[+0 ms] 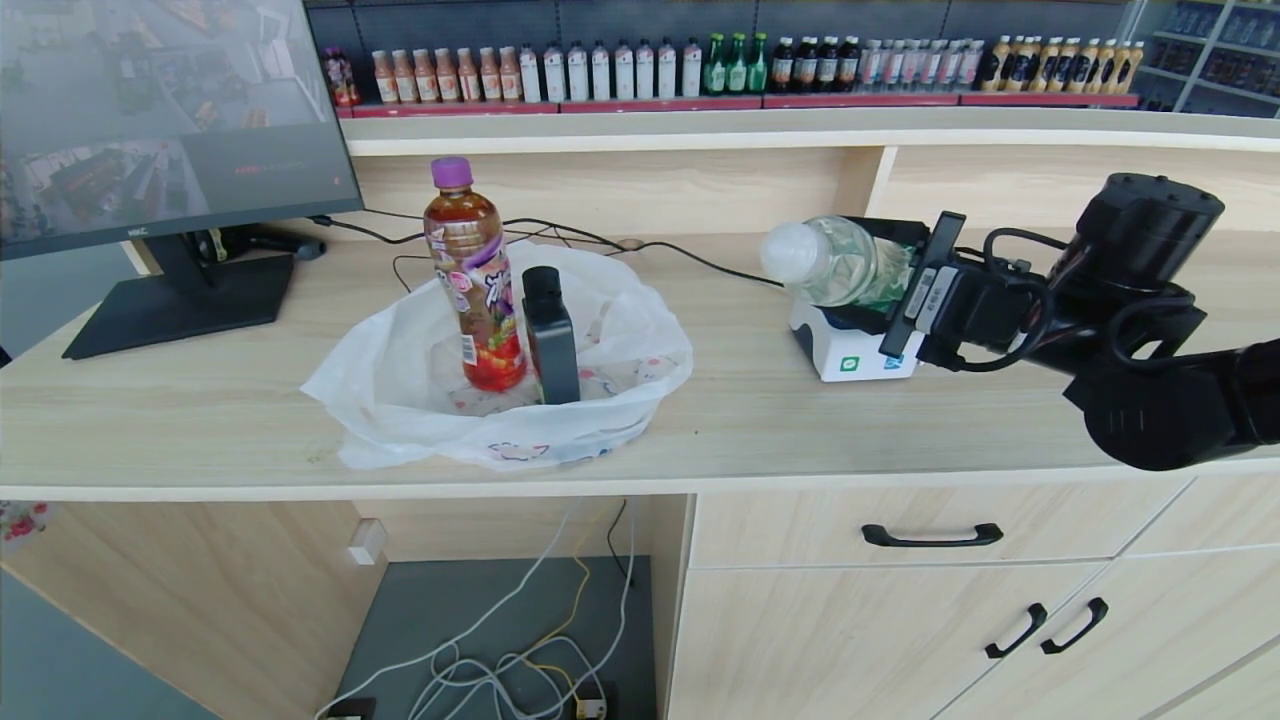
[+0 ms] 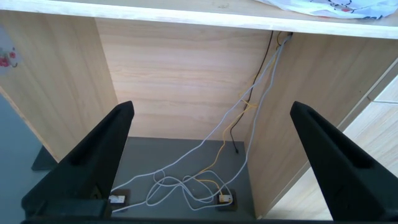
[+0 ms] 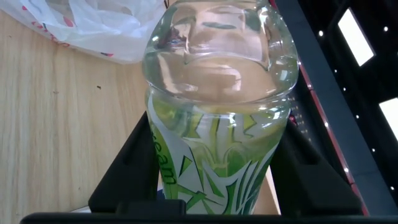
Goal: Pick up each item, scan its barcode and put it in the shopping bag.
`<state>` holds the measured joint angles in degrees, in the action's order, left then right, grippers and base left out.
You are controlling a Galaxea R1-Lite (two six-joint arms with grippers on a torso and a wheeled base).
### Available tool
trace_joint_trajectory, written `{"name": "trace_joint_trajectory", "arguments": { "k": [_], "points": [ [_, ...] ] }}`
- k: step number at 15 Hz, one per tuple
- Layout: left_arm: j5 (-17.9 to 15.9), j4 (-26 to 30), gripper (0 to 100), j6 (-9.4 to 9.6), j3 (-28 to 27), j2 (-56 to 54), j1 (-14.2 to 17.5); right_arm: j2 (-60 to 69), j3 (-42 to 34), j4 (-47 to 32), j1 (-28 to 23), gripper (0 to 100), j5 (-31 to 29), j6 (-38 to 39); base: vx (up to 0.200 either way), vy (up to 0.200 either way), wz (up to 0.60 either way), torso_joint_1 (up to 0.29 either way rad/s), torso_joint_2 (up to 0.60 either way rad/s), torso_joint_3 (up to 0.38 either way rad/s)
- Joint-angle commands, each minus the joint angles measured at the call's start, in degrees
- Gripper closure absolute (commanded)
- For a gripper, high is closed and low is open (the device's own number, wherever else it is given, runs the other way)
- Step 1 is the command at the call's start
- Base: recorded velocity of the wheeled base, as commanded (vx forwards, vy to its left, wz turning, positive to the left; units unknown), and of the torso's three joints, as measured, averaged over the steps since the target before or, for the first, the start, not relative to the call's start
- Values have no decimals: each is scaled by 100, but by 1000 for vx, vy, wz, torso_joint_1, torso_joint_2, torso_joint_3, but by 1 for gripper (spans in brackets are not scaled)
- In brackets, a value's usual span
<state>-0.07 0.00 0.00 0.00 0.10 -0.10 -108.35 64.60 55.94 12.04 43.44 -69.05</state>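
A clear water bottle point(image 1: 835, 262) with a green label and white cap lies sideways in my right gripper point(image 1: 885, 275), held just over the white barcode scanner point(image 1: 850, 345), cap pointing toward the bag. The right wrist view has the water bottle point(image 3: 214, 106) between the dark fingers point(image 3: 127, 174). The white shopping bag point(image 1: 400, 390) sits open mid-counter, holding an upright red tea bottle point(image 1: 475, 280) with a purple cap and a black bottle point(image 1: 552, 335). My left gripper point(image 2: 211, 162) hangs open above counter height, in front of the cable recess.
A monitor point(image 1: 160, 120) on a black stand occupies the counter's left. Cables point(image 1: 600, 240) run behind the bag toward the scanner. A raised wooden ledge point(image 1: 800, 135) lines the back. Drawers with black handles point(image 1: 930, 537) are below right. Loose wires point(image 2: 199, 180) lie on the recess floor.
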Motion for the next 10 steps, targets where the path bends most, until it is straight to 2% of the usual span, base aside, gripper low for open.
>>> {"name": "trace_joint_trajectory", "arguments": {
  "k": [1, 10],
  "points": [
    [-1, 0, 0, 0, 0, -1, 1, 33, 0, 4, 17, 100, -2, -21, 0, 0, 0, 0, 0, 0],
    [-1, 0, 0, 0, 0, -1, 1, 323, -79, -57, 35, 100, -28, 155, 0, 0, 0, 0, 0, 0]
  ]
}}
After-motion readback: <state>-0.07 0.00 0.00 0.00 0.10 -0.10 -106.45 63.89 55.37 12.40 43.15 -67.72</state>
